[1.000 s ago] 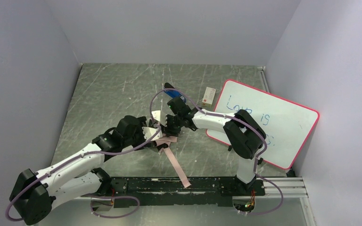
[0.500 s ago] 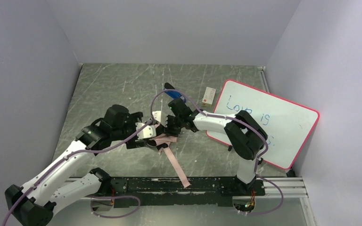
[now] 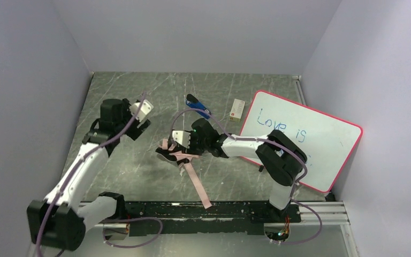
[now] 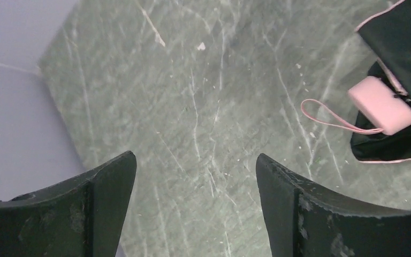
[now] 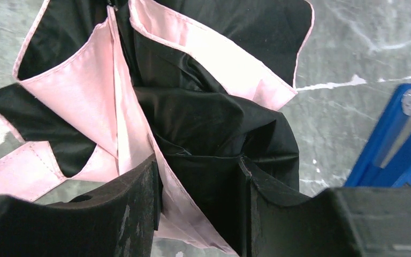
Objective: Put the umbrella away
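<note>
The umbrella [image 3: 170, 155] lies crumpled on the middle of the table, pink outside and black inside. A long pink strip [image 3: 198, 186] trails from it toward the near edge. My right gripper [image 5: 198, 163] is shut on a bunch of the umbrella's black and pink fabric [image 5: 203, 123]. My left gripper [image 3: 141, 110] hangs open, off to the left and well apart from the umbrella. Between its fingers [image 4: 195, 158] only bare table shows. In the left wrist view the umbrella's pink handle [image 4: 381, 104] and thin strap loop [image 4: 326, 115] sit at the right edge.
A blue-and-black stapler [image 3: 197, 104] lies just behind the umbrella and shows as blue bars [image 5: 390, 139] in the right wrist view. A small box [image 3: 238, 108] and a pink-framed whiteboard [image 3: 305, 142] are on the right. Walls close in three sides.
My left arm has drawn back from the umbrella, up and to the left, with its jaws open. The right gripper has barely moved, still gripping the fabric.
</note>
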`<state>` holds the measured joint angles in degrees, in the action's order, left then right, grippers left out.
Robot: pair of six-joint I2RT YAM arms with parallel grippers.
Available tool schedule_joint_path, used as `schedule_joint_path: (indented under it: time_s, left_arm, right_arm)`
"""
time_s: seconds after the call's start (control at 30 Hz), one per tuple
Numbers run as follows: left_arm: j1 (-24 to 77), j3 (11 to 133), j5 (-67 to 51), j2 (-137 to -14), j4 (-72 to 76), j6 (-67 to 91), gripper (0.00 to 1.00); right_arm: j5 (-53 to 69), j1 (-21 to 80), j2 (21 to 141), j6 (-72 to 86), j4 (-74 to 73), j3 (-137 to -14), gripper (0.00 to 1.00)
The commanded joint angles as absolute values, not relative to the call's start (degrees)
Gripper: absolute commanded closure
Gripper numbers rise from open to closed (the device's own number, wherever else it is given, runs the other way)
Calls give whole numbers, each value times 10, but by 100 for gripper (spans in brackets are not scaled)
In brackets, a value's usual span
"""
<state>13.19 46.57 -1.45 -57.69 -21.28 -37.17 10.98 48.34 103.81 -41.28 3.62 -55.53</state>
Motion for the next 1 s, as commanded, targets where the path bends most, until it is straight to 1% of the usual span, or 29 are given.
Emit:
schedule_joint_path:
  time_s: [0.0, 0.1, 0.2, 0.43, 0.53, 0.63, 0.77, 0.97]
  left_arm:
    - [57, 521, -157, -661, -195, -336, 15]
    - [54, 558, -252, -711, -249, -364, 15]
    - [54, 577, -335, -740, -269, -377, 14]
    - [56, 601, -430, -788, -303, -399, 13]
    - [76, 609, -428, -810, -312, -404, 12]
    - [123, 626, -409, -833, -330, -413, 12]
    - [182, 645, -398, -867, -341, -426, 9]
    - [218, 680, -397, -934, -355, -438, 6]
  right_arm:
    - [-45, 484, 1068, -456, 6, -471, 96]
    - [-82, 505, 1046, -469, 54, -433, 96]
    - [-113, 532, 1031, -481, 104, -397, 96]
    - [-175, 582, 1032, -501, 191, -348, 96]
    - [-198, 596, 1033, -517, 233, -331, 95]
    - [-218, 608, 1037, -528, 260, -319, 95]
    - [-233, 629, 1045, -538, 291, -307, 95]
    - [-261, 665, 1060, -554, 333, -294, 94]
